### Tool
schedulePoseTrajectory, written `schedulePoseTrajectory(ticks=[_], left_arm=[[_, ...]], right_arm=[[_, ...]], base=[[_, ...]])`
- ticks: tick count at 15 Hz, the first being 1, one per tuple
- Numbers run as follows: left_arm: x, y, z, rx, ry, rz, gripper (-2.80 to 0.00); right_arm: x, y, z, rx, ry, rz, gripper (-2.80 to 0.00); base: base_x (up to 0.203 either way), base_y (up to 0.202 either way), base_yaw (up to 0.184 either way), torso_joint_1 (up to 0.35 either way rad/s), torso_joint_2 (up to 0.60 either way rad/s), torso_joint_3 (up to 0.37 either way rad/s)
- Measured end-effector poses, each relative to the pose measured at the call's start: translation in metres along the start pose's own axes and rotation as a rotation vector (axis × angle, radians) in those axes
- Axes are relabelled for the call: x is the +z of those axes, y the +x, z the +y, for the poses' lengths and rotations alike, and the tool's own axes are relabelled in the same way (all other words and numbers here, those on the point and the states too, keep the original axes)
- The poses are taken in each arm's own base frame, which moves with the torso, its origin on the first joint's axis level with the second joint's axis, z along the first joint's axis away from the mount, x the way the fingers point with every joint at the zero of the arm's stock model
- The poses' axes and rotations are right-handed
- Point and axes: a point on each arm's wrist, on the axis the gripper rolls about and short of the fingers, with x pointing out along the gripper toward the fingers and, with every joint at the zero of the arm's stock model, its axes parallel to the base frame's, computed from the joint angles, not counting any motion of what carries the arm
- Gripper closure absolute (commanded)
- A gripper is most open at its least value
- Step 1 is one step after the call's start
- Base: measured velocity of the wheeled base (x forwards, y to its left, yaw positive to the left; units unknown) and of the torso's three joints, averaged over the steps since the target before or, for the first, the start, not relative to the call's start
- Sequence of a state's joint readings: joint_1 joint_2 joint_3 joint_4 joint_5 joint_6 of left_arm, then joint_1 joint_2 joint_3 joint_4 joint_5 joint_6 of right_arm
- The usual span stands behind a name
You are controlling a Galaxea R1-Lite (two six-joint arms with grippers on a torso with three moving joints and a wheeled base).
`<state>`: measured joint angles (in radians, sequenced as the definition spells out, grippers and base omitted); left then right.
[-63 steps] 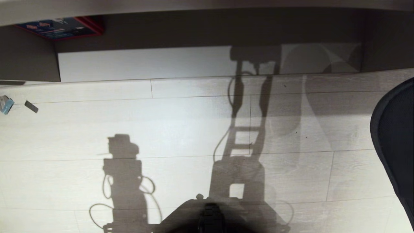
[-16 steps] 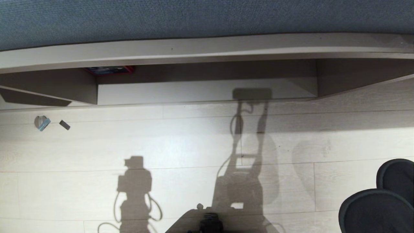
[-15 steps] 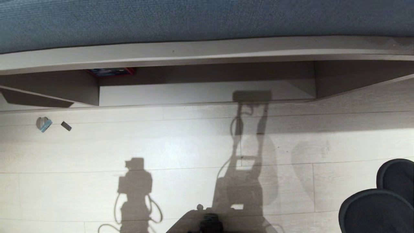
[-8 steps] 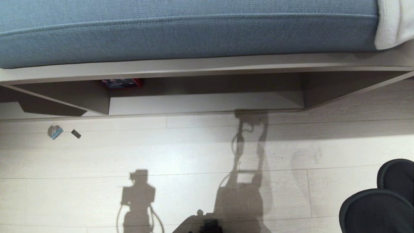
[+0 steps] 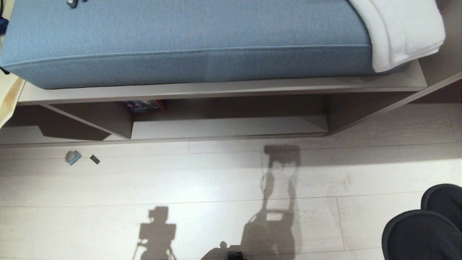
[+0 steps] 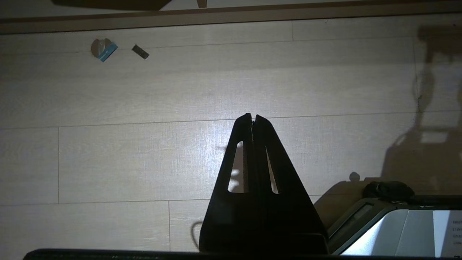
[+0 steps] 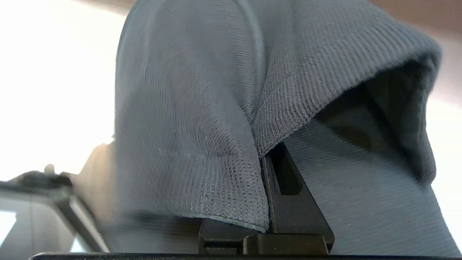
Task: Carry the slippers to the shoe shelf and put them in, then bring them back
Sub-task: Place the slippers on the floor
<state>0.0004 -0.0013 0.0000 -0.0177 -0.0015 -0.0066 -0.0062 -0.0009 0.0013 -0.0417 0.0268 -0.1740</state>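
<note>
The right tool is clamped on the knitted edge of the slippers, whose soft grey fabric drapes over its fingers. In the head view the dark pair hangs at about four o'clock, above the floor. The shoe shelf lies open at twelve o'clock. The slippers look light and floppy, likely to sag; gripping the upper's rim suits them. The left tool is closed and empty.

You see the slippers in soft, ribbed knit cloth, matt grey. The floor is pale wood-grain plank with a slight sheen. The shoe shelf looks smooth, matt laminate; the cushion is woven blue fabric.
</note>
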Motion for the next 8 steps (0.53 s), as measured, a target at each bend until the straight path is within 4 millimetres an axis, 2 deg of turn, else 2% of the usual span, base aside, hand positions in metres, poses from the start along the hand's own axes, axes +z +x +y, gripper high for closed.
schedulePoseTrajectory(ticks=[8], left_arm=[[0.0,0.0,0.0,0.0,-0.001,0.0,0.0]], right_arm=[[0.0009,-0.0001,-0.0002,-0.003,-0.002,-0.006,0.0]], base=[[0.0,0.0,0.0,0.004,0.0,0.203]])
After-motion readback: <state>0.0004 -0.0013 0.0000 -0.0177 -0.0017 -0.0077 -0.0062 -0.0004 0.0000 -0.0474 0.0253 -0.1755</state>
